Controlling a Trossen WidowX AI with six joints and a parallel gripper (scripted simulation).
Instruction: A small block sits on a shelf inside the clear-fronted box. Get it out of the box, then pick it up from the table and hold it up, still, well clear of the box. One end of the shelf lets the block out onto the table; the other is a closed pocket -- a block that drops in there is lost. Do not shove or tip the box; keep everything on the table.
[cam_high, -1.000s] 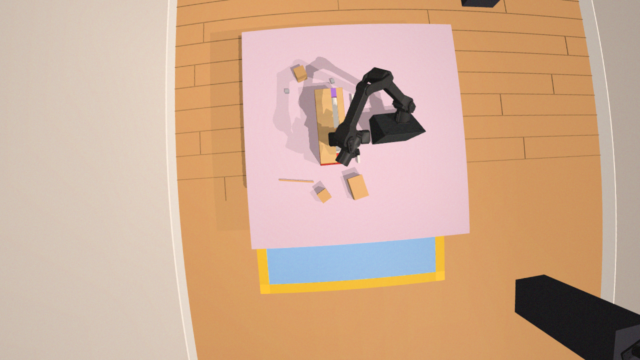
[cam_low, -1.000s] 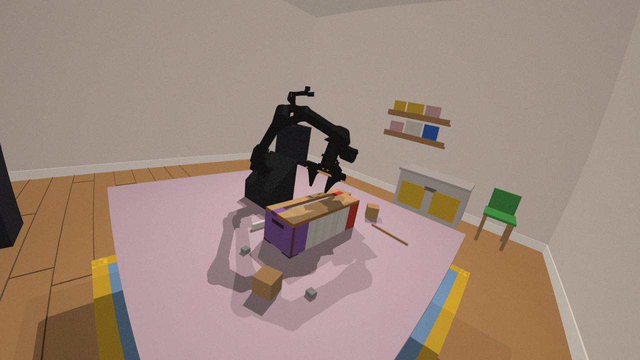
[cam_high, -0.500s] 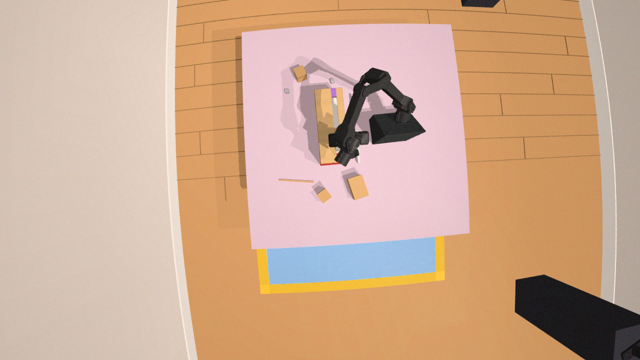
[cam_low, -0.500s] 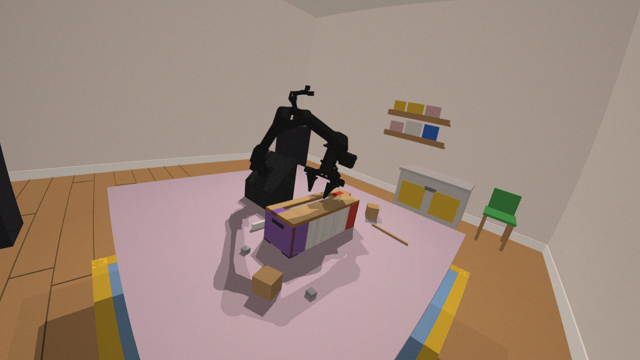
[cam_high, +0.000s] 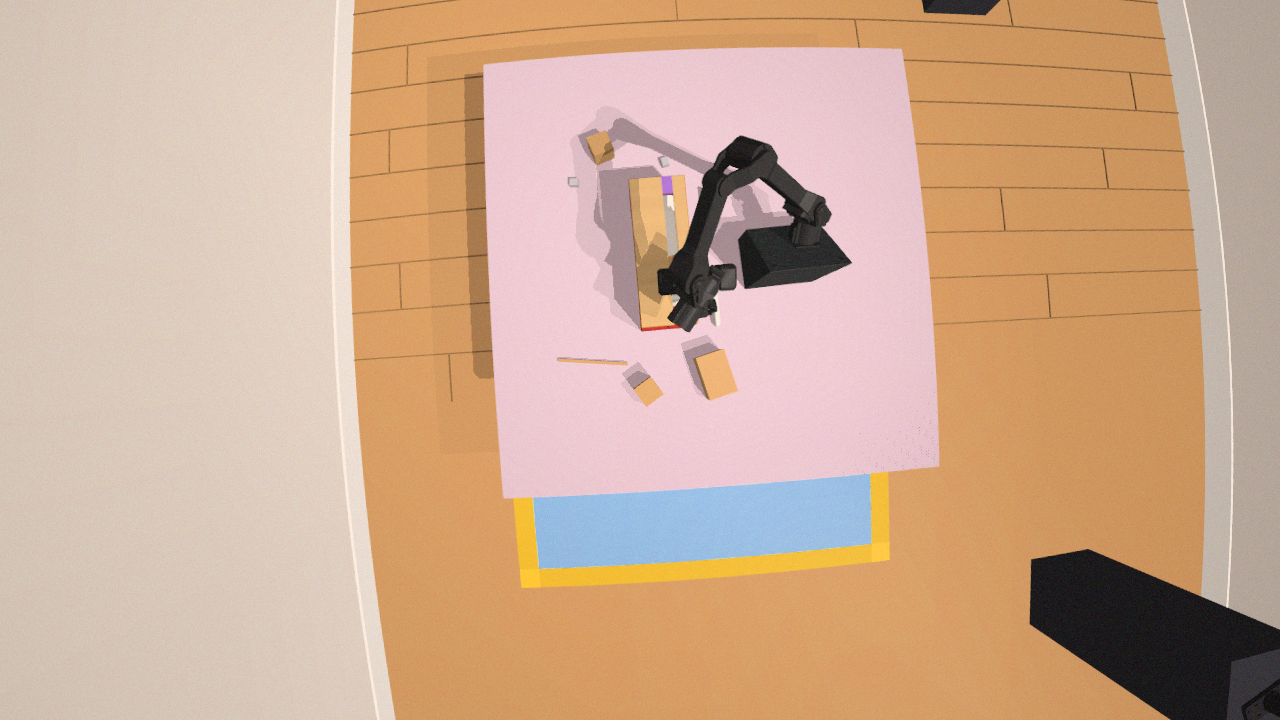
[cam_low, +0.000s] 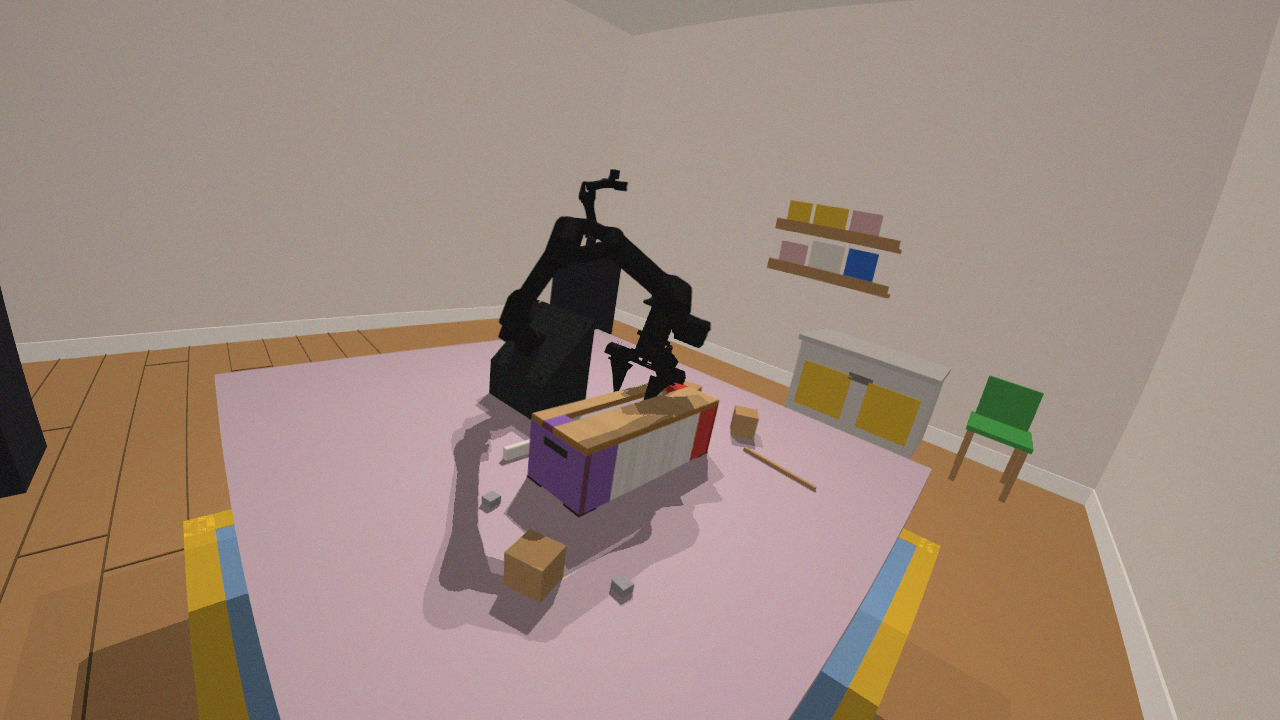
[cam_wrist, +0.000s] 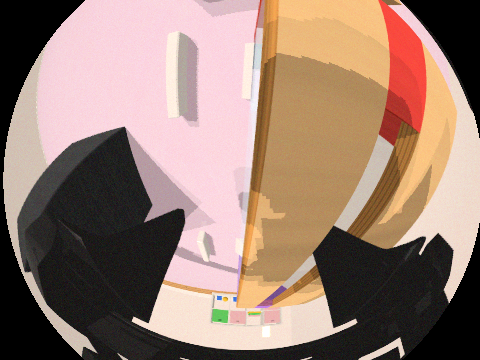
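Observation:
The long box (cam_high: 657, 201) (cam_low: 653, 465) (cam_wrist: 320, 125) stands upright, with a wooden top slotted lengthwise, a purple end and a red end. Its clear front faces the robot base and is seen nearly edge-on in the wrist view. My gripper (cam_high: 697, 279) (cam_low: 637, 390) (cam_wrist: 247, 220) is open and empty, low over the front top edge toward the red end; that edge runs between the fingers in the wrist view. No block shows on the shelf; the arm and lid hide much of the inside. One small grey cube (cam_high: 663, 161) (cam_low: 490, 500) lies on the table beyond the purple end.
Another grey cube (cam_high: 572, 181) (cam_low: 622, 588) lies behind the box. White bars (cam_wrist: 173, 75) (cam_low: 514, 449) lie before its front. Wooden blocks (cam_high: 600, 146) (cam_high: 716, 373) (cam_high: 646, 389) and a thin stick (cam_high: 592, 362) (cam_low: 779, 470) lie around it. The black base (cam_high: 792, 259) stands in front.

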